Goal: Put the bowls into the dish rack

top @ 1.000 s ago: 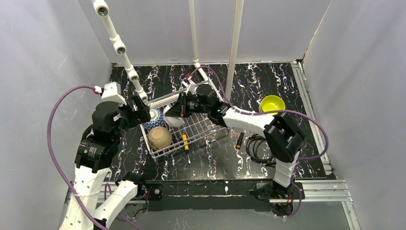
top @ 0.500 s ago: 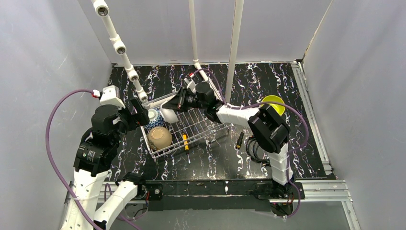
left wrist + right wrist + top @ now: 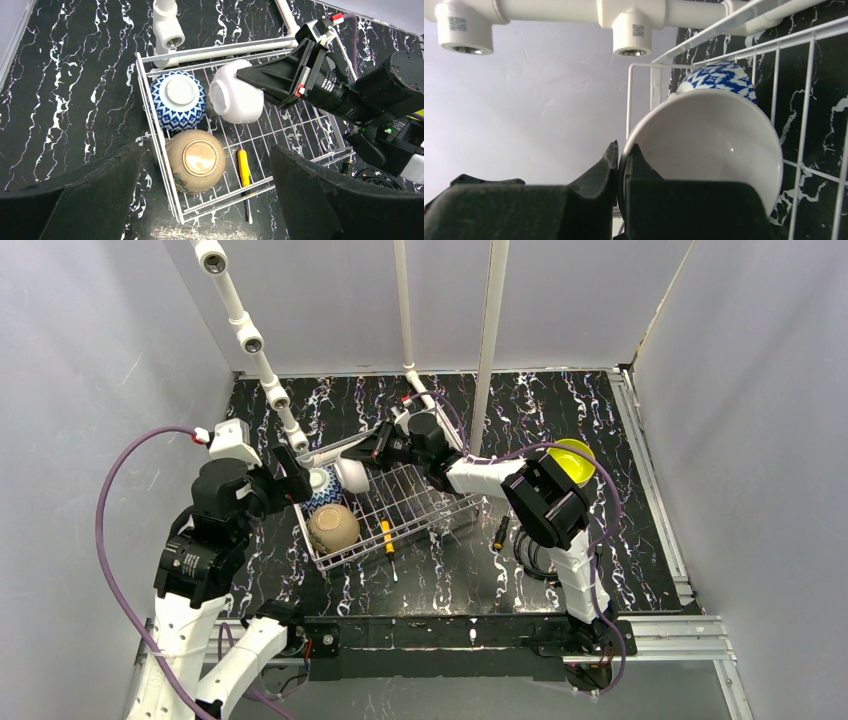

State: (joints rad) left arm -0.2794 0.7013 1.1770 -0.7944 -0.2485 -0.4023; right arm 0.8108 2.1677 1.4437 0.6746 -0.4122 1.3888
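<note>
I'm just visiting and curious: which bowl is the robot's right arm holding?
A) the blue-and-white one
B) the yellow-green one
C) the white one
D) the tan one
C: the right end effector is clamped on the rim of the white bowl, over the dish rack.

The right gripper [image 3: 242, 79] has matt black jaws, with a small red tab and white fittings behind them. The white bowl [image 3: 235, 100] pinched in them is plain glossy white inside and out. Just past those jaws' tips is the blue-white bowl [image 3: 178, 100], deep blue with a white diamond lattice and a plain white foot. Below the black jaws of the left gripper [image 3: 292, 472] is the tan bowl [image 3: 196, 160], mottled brown-tan with a paler foot. Beside it lies a screwdriver [image 3: 243, 167] with a yellow handle. The dish rack [image 3: 150, 115] is white wire. Well behind the right jaws, the yellow-green bowl [image 3: 570, 455] is bright and unpatterned. The table [image 3: 75, 90] is black with white marble veining.
</note>
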